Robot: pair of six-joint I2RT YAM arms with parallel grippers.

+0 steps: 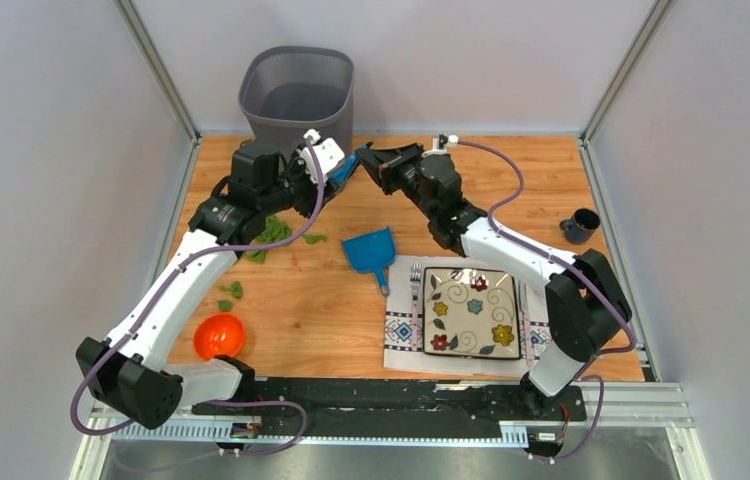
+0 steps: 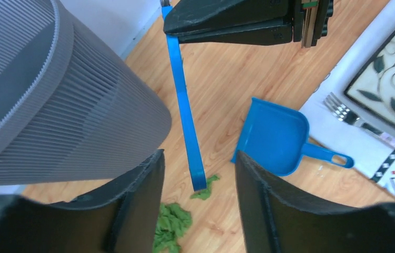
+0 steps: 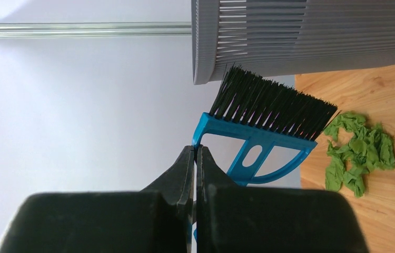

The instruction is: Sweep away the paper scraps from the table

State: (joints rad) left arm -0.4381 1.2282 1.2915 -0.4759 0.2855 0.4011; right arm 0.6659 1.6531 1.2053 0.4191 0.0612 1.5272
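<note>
**Right gripper clamps the brush beside the bin; scraps lie on the wood**

In the overhead view both arms reach toward the upper middle of the frame, and their grippers nearly meet just below the grey mesh bin (image 1: 296, 95). The right gripper (image 3: 196, 153) is clenched on the head of a blue brush (image 3: 261, 126). In the right wrist view its two fingers press flat together on the blue plastic, and the black bristles point up toward the bin's rim. The left gripper (image 2: 198, 163) is released, its fingers spread wide with nothing held between them. In the left wrist view the brush shows edge-on as a thin blue strip running down the middle of the frame.

The paper scraps (image 1: 271, 232) lie on the table (image 1: 321, 310). The largest green cluster sits left of centre in the overhead view, partly under the left arm. A single bit lies just to its right, and a few more lie lower down, above the orange bowl (image 1: 219, 335).

The blue dustpan (image 1: 369, 250) rests on the wood at centre frame, apart from the scraps. Its handle points toward the white placemat (image 1: 401, 330), which carries a flowered square plate (image 1: 471, 312).
</note>
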